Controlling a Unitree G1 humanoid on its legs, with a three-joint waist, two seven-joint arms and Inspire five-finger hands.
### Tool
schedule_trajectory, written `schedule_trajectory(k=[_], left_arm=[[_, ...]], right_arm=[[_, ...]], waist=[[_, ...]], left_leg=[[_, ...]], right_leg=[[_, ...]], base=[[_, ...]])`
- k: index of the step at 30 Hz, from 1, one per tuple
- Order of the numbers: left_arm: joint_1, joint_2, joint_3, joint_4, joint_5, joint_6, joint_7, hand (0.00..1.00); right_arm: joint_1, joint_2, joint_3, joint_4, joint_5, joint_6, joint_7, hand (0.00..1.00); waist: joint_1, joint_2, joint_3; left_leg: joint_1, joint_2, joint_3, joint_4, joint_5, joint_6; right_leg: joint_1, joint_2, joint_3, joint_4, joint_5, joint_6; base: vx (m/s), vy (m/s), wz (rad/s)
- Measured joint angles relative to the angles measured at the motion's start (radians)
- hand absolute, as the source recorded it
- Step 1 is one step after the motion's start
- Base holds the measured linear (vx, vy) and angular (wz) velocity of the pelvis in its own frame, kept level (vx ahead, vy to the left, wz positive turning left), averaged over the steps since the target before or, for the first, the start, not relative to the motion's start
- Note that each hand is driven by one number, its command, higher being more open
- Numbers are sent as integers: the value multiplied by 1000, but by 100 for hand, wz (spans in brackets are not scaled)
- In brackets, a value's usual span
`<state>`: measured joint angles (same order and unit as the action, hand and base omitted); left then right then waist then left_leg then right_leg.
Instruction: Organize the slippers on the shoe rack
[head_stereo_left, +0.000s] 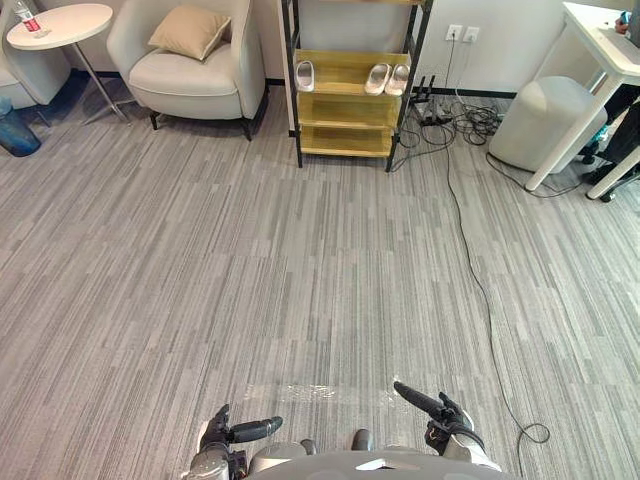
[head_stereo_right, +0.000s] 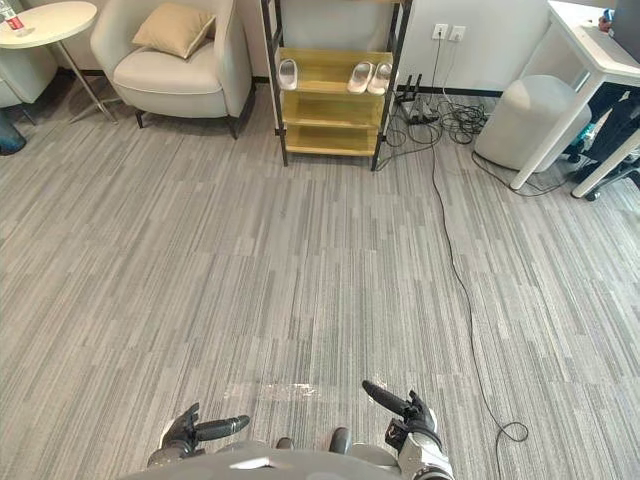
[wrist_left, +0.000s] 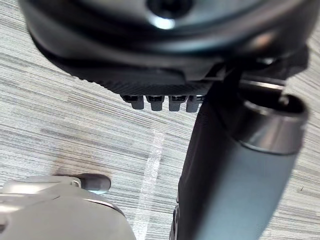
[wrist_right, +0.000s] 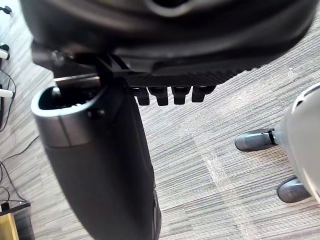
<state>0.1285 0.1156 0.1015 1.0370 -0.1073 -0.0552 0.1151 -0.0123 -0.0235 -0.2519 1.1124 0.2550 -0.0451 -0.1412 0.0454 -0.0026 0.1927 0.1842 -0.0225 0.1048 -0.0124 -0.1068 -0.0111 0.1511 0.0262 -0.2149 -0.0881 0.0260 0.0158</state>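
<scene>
slippers: single slipper (head_stereo_left: 305, 75) left, pair (head_stereo_left: 387, 79) right, apart on shoe rack (head_stereo_left: 345, 108) upper yellow shelf | long axes front-to-back, toe ends unclear | left hand (head_stereo_left: 222, 432) fingers relaxed, empty | right hand (head_stereo_left: 447, 414) same

Cut edges, tiny slippers
The shoe rack (head_stereo_left: 350, 100) loses its top at the upper edge; the slippers (head_stereo_left: 378, 78) on its shelf are too small to tell tops from soles. The left hand (head_stereo_left: 215, 436) and right hand (head_stereo_left: 446, 419) are partly cut by the lower edge.
</scene>
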Motion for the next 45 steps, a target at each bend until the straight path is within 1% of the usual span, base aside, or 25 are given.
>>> schedule_trajectory(k=[6,18,22,28,31,33,34,35,36,38,39,40,41,42,44,45], left_arm=[[-6,6,-8,10,19,0,-12,100],[-8,7,-9,11,31,1,-12,100],[-18,10,-9,28,31,3,-12,100],[-20,12,-9,29,31,4,-9,100],[-27,14,-9,28,32,4,-4,100],[-41,22,-8,26,33,4,-3,100],[-42,23,-8,26,33,4,-4,100],[-45,26,-7,24,33,4,-4,100],[-42,27,-6,16,32,4,-3,100],[-34,13,7,-5,28,2,1,100],[-33,3,27,-23,20,-3,7,100],[-33,-8,42,-34,15,-9,9,100],[-32,-9,42,-35,9,-11,10,100],[-39,-9,42,-45,-2,-11,10,100],[-38,-8,42,-71,-12,-11,8,100],[-39,-7,42,-75,-18,-12,8,100]], right_arm=[[2,-4,7,3,-1,0,0,100],[1,-4,7,4,-17,0,1,100],[1,-3,7,3,-1,0,0,100],[-3,-3,8,1,62,-1,0,100],[-3,-1,8,-1,63,-3,0,100],[-5,11,8,-12,71,-4,1,100],[-5,13,8,-14,75,-4,1,100],[-3,14,8,-17,96,-4,1,100],[2,11,7,-18,101,-5,0,100],[8,-2,7,-23,101,-5,0,100],[20,-10,9,-30,101,-5,0,100],[25,-16,8,-34,101,-6,-5,100],[27,-18,8,-35,101,-6,-7,100],[27,-24,8,-35,102,-6,-14,100],[26,-27,8,-36,102,-6,-20,100],[25,-28,8,-38,102,-6,-24,100]], waist=[[0,-2,1],[0,-3,2],[0,-5,3],[-2,-7,3],[-3,-12,5],[-4,-21,9],[-4,-22,9],[-4,-24,10],[-3,-25,15],[0,-9,23],[5,3,28],[7,16,36],[7,18,36],[7,17,38],[12,11,41],[17,10,42]], left_leg=[[1,0,16,-6,0,-1],[3,0,17,-5,-2,-2],[-2,0,23,-5,-2,-2],[-33,3,41,-2,-2,-2],[-41,9,43,10,-10,-15],[-105,18,47,123,-65,-35],[-124,22,51,159,-78,-48],[-177,31,70,277,-98,-80],[-238,44,101,431,-99,-81],[-294,78,129,613,-94,-87],[-349,118,149,770,-110,-69],[-395,153,153,871,-149,-46],[-415,162,154,890,-156,-45],[-462,169,149,889,-170,-50],[-522,157,147,794,-168,-56],[-538,146,147,725,-161,-65]], right_leg=[[-7,1,5,0,1,-1],[-7,1,5,-1,9,-1],[-12,1,11,-1,9,-1],[-46,4,21,-1,9,-1],[-48,7,19,-1,8,-4],[-60,6,20,2,-13,-30],[-61,6,20,2,-15,-33],[-58,0,20,2,-32,-39],[-41,-10,20,3,-42,-43],[-7,-9,27,7,-61,-49],[11,-9,35,29,-88,-54],[25,-16,47,63,-118,-62],[28,-21,51,71,-129,-62],[35,-37,59,82,-146,-58],[47,-72,73,84,-165,-37],[50,-86,81,84,-174,-26]], base=[[-6,-14,-5],[-22,-8,-1],[-47,-22,-4],[-30,-33,-8],[0,-48,2],[-3,-61,3],[14,-31,1],[36,-18,3],[84,-17,1],[114,0,-8],[186,25,-18],[227,31,-19],[209,43,-21],[231,78,-18],[267,123,-25],[344,194,-30]])
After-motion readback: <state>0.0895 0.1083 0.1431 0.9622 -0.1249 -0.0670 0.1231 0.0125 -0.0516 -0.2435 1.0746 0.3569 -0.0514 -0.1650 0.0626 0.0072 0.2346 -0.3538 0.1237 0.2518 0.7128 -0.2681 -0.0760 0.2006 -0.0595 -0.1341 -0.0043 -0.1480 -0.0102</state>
